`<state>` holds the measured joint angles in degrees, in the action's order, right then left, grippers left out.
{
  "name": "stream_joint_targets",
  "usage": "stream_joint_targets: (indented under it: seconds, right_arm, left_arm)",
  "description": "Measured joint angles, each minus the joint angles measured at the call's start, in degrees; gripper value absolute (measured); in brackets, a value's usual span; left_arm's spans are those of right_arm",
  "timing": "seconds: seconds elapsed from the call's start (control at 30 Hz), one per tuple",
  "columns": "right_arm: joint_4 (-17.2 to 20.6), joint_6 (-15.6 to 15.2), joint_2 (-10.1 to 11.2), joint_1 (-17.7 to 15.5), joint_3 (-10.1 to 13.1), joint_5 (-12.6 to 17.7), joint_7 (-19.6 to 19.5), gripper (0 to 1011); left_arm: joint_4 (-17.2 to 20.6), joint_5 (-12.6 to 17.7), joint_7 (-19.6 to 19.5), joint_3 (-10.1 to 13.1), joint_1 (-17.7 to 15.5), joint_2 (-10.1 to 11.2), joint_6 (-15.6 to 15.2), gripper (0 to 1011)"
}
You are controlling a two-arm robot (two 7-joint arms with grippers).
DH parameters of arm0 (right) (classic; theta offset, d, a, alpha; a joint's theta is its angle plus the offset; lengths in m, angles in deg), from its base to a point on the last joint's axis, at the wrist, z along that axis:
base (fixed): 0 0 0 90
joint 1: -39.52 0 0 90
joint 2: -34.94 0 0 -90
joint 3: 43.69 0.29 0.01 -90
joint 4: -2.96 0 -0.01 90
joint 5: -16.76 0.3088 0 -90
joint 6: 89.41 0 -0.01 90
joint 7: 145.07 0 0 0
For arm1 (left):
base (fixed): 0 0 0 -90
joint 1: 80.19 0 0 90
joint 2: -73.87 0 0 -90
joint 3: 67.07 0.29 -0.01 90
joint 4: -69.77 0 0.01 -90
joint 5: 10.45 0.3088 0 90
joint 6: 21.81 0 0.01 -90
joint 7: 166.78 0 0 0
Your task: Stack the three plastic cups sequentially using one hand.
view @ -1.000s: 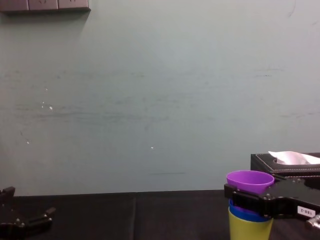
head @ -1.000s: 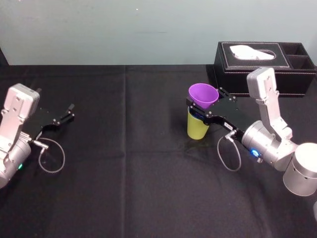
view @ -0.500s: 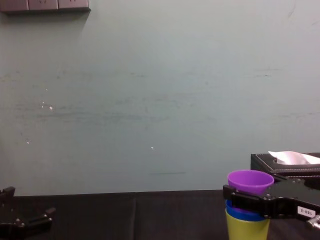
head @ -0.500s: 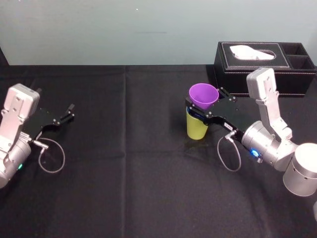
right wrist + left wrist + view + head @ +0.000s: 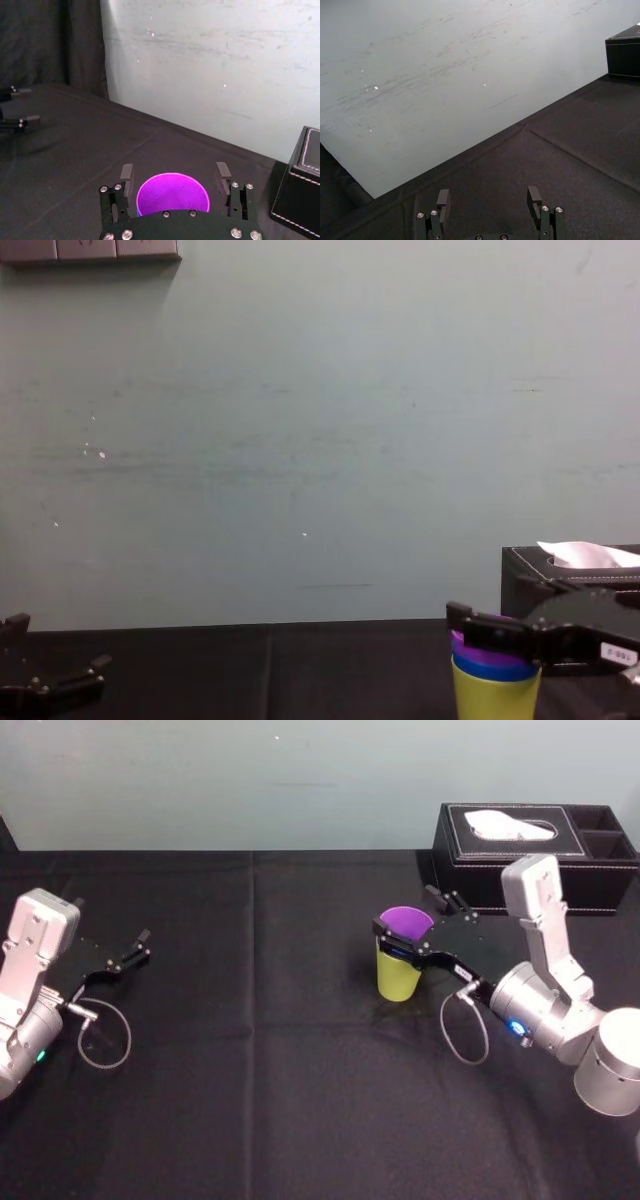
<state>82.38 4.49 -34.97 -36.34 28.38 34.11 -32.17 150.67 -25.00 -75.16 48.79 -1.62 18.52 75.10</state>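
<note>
Easily snagged and tipped on withdrawal — purple cup [image 5: 408,921] right of centre, rim closely flanked by released jaws of right gripper [image 5: 175,176] — left gripper [image 5: 143,946] idle mid-left, agape.

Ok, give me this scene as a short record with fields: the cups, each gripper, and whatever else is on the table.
stack: purple cup nested in blue cup, blue in yellow-green cup, upright on black table
right gripper: open, straddling the purple cup's rim, gaps on both sides
left gripper: open, parked at the table's left, holding nothing
other: black tissue box behind the stack, to its right
task state: all three cups stacked
</note>
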Motion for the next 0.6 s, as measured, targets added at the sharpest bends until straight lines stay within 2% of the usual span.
stream_joint_targets:
  seconds: [0.33, 0.6]
  right_arm:
    - [5.46, 0.1, 2.06, -3.85, 3.03, 2.06, -0.13, 1002]
    - [10.66, 0.29, 4.44, -9.61, 6.75, 3.93, -1.41, 1002]
  left_arm:
    - [0.0, 0.0, 0.0, 0.0, 0.0, 0.0, 0.0, 1011]
    - [0.0, 0.0, 0.0, 0.0, 0.0, 0.0, 0.0, 1011]
